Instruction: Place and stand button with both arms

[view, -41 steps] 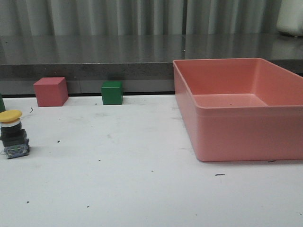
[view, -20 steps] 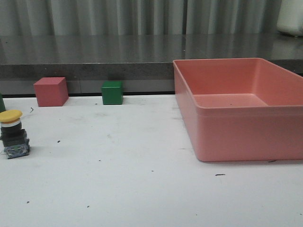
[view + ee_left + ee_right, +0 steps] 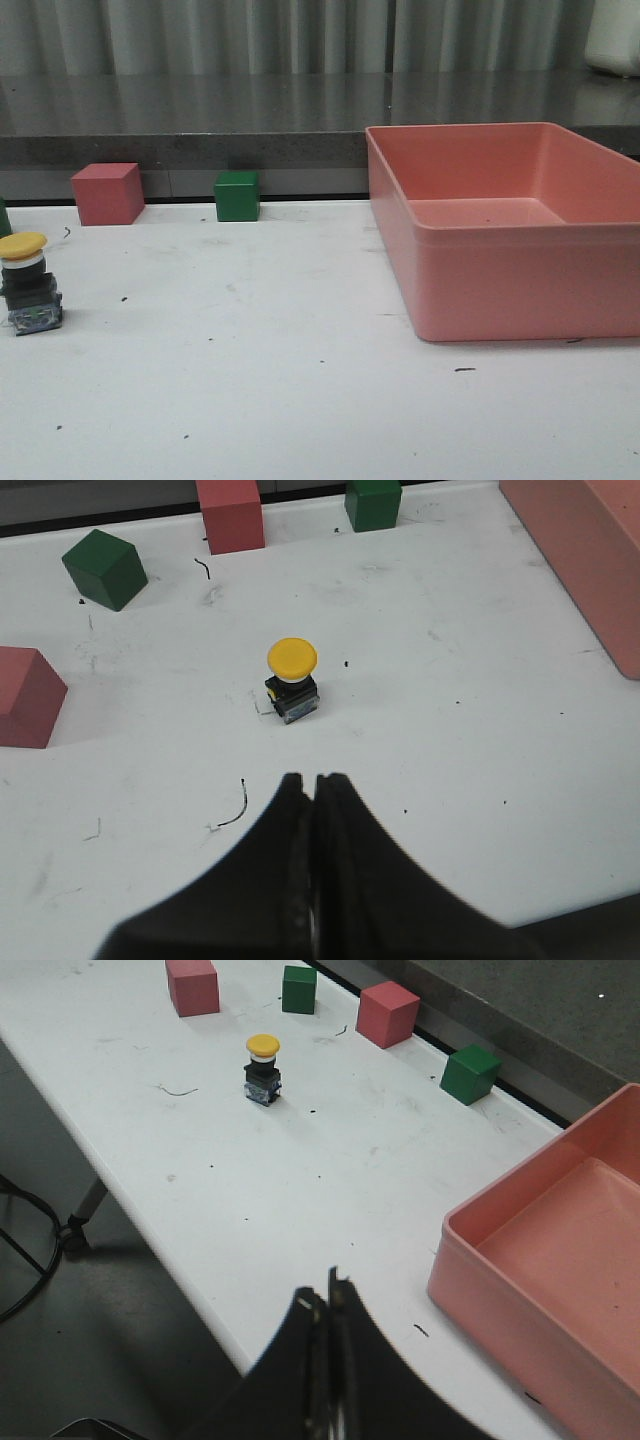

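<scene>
The button (image 3: 24, 280) stands upright on the white table at the far left, yellow cap on top, black body and translucent base below. It also shows in the left wrist view (image 3: 292, 680) and in the right wrist view (image 3: 262, 1068). My left gripper (image 3: 312, 780) is shut and empty, a short way back from the button. My right gripper (image 3: 325, 1290) is shut and empty, above the table's front edge, far from the button. Neither gripper shows in the front view.
A large pink bin (image 3: 520, 235) stands at the right. A pink cube (image 3: 107, 193) and a green cube (image 3: 237, 196) sit at the back. One more pink cube (image 3: 25, 695) and one more green cube (image 3: 104, 568) lie left of the button.
</scene>
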### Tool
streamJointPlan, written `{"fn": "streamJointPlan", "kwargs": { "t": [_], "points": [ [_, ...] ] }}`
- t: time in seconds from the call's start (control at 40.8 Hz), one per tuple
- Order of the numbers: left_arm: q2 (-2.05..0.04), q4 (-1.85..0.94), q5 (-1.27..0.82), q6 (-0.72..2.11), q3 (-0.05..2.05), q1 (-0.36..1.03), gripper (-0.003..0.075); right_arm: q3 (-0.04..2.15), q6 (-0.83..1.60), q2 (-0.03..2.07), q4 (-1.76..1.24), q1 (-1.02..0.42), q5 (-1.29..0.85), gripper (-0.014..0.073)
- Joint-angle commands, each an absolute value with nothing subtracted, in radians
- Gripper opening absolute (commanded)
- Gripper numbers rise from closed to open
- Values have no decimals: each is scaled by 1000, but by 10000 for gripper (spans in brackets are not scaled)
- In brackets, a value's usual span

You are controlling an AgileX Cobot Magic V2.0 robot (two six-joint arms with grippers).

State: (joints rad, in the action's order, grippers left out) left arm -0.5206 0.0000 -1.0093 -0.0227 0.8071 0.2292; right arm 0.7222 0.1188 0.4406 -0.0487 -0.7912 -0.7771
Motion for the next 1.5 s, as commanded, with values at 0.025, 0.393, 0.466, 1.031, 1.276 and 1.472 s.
{"fn": "streamJointPlan", "kwargs": {
  "t": [0.025,0.393,0.466,1.031,1.276,1.472],
  "points": [
    [-527,0,-936,-28,843,235,-20,747,129,445,-43,-786,-710,-118],
    [-295,60,-602,-26,579,98,-20,747,129,445,-43,-786,-711,-118],
    [-217,60,-469,-26,462,48,-20,747,129,445,-43,-786,-711,-118],
    [28,-8,48,-26,-23,-38,-20,747,129,445,-43,-786,-711,-118],
    [26,-8,51,-26,-23,-38,-20,747,129,445,-43,-786,-711,-118],
    [26,-8,51,-26,-23,-38,-20,747,129,445,-43,-786,-711,-118]
  ]
}}
